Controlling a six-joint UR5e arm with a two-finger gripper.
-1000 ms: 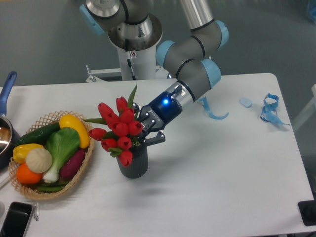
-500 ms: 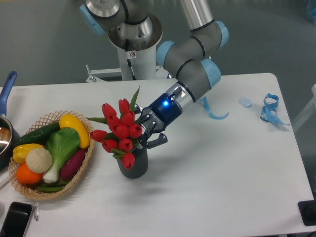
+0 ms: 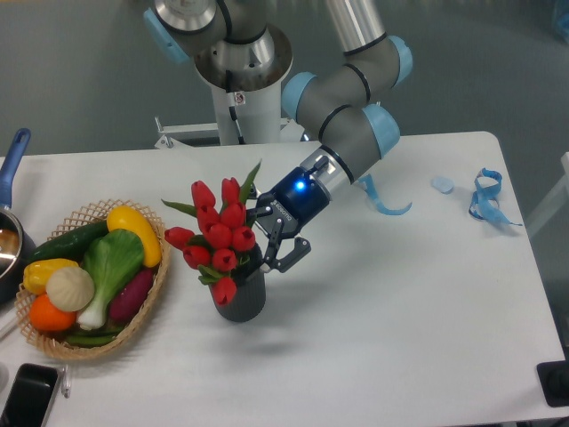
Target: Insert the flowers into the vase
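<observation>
The flowers (image 3: 218, 238), a bunch of red tulip buds with green leaves, stand in the vase (image 3: 241, 301) and lean a little to the left. The vase is a short dark grey ribbed cylinder left of the table's middle; the buds cover its mouth. My gripper (image 3: 277, 240) is just right of the bunch, level with the vase's rim, with its dark fingers (image 3: 296, 251) spread apart. It looks open, with the stems hidden behind buds and fingers.
A wicker basket (image 3: 153, 301) of toy vegetables sits close to the vase's left. A pot (image 3: 9, 245) and a black phone (image 3: 27, 398) lie at the left edge. Blue ribbons (image 3: 486, 197) lie at the far right. The robot base (image 3: 240, 84) stands behind.
The bunch has shifted slightly right and stands more upright in the vase. The gripper's fingers have spread wider apart and the lower finger has moved out to the right.
</observation>
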